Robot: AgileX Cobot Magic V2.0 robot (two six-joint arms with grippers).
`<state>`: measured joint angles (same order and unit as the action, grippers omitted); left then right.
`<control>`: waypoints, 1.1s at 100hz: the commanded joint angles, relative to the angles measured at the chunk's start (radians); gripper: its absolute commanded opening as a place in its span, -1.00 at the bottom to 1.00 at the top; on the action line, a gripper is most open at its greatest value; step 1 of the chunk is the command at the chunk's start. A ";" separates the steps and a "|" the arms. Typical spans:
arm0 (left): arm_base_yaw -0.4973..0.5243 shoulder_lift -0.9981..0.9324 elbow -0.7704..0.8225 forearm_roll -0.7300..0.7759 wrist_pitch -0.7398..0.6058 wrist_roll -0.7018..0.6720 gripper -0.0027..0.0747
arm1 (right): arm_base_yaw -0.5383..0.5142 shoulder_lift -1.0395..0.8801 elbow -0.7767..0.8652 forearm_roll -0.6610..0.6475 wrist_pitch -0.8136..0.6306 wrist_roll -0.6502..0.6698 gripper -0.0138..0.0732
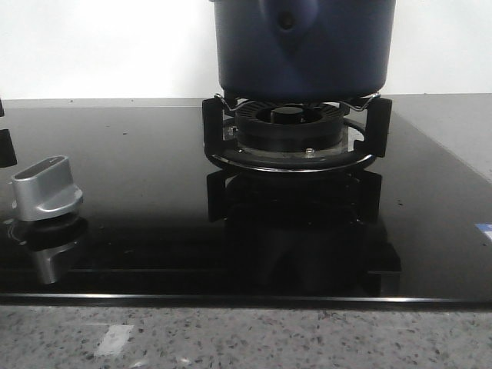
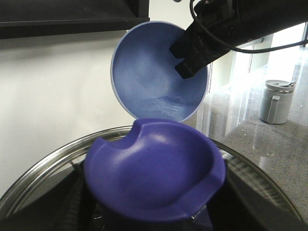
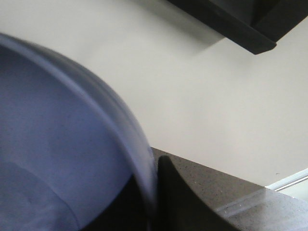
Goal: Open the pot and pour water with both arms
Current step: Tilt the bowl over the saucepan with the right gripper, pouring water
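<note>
Front view showed one dark blue pot (image 1: pixel 304 46) sitting on one burner stand (image 1: pixel 296 138). One light blue bowl (image 2: pixel 159 72), tipped on its side, was gripped by the right gripper (image 2: pixel 190 55). Whether the left gripper, behind one purple knob (image 2: pixel 154 175), was closed could not be told.

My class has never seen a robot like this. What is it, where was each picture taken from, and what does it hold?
It is a robot with two arms, each ending in a hand. The front picture looks forward over a black cooktop, where the pot sits on a burner near a silver knob. The others come from cameras on the wrists. The left wrist camera shows a glass lid with a purple knob, and the right hand holding a light blue bowl tilted. The left hand is out of sight.
</note>
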<state>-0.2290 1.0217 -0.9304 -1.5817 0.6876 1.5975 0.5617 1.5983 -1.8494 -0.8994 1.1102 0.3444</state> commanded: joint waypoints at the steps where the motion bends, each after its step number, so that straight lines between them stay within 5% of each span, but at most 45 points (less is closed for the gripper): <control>1: 0.001 -0.021 -0.033 -0.082 0.013 -0.009 -0.23 | 0.001 -0.042 -0.033 -0.094 -0.064 0.010 -0.82; 56: 0.001 -0.021 -0.033 -0.082 0.013 -0.009 -0.23 | 0.027 -0.042 -0.033 -0.149 -0.071 0.012 -0.79; 110: 0.001 -0.021 -0.033 -0.082 0.013 -0.009 -0.23 | 0.147 -0.042 -0.033 -0.463 -0.075 0.012 -0.79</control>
<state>-0.2290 1.0217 -0.9304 -1.5822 0.6876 1.5975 0.6970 1.5983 -1.8494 -1.2298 1.0798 0.3484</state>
